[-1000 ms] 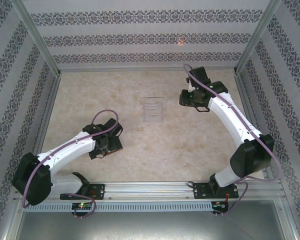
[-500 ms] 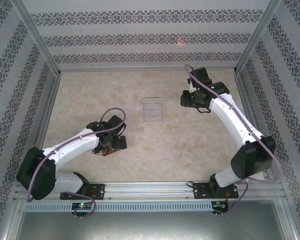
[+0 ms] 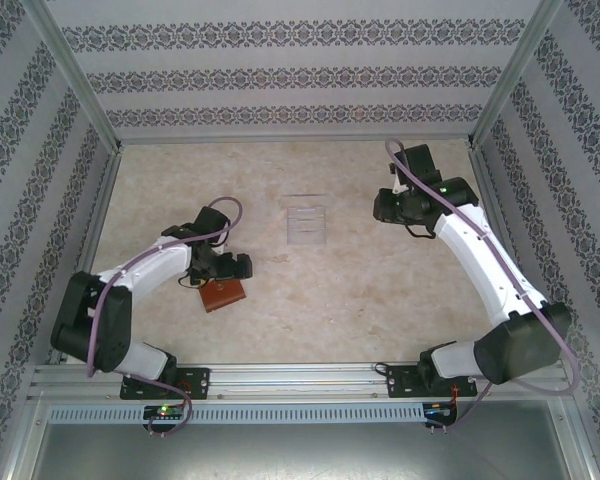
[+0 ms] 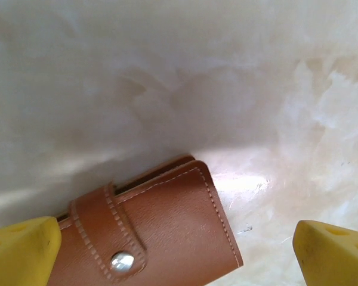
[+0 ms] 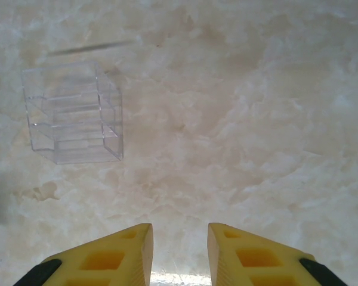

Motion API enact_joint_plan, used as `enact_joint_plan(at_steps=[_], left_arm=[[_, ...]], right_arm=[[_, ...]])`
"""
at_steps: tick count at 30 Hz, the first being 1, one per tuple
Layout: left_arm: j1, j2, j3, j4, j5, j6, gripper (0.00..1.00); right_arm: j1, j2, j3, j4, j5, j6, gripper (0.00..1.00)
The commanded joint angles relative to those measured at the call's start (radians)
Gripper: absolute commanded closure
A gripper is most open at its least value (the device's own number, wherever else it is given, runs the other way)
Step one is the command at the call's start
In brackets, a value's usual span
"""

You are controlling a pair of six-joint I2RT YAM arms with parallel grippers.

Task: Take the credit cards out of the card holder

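The card holder [image 3: 223,293], a reddish-brown leather wallet, lies shut on the table with its tab snapped over the front [image 4: 161,232]. The credit cards are hidden inside it. My left gripper [image 3: 220,268] hovers just beyond the holder, open. Its yellow fingertips [image 4: 24,250] stand wide apart on either side of the holder [image 4: 178,255] without touching it. My right gripper [image 3: 402,205] hangs over bare table at the far right. Its fingers [image 5: 180,250] are a little apart with nothing between them.
A clear plastic box [image 3: 306,224] with inner dividers stands mid-table, to the upper left in the right wrist view [image 5: 74,113]. Patterned walls and aluminium posts fence in the marbled table [image 3: 330,290]. Both arm bases sit on the rail at the near edge.
My left arm has swung and its gripper has drawn back a little, so the card holder now shows beneath it. My right gripper has shifted slightly to the right.
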Motion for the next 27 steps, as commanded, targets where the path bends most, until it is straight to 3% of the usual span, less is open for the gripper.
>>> enact_joint_plan(at_steps=[1,12,27], left_arm=[[0.008,0.041,-0.012,0.034,0.071,0.070,0.00],[-0.016,0.028,-0.091,0.025,0.177,0.010,0.01],[-0.268,0.016,-0.058,-0.046,0.144,-0.124,0.01]], right_arm=[[-0.008,-0.046,-0.036,-0.029,0.040,0.030,0.69],[-0.007,-0.117,-0.106,-0.033,0.035,0.077,0.69],[-0.001,-0.149,-0.152,-0.032,0.029,0.099,0.69]])
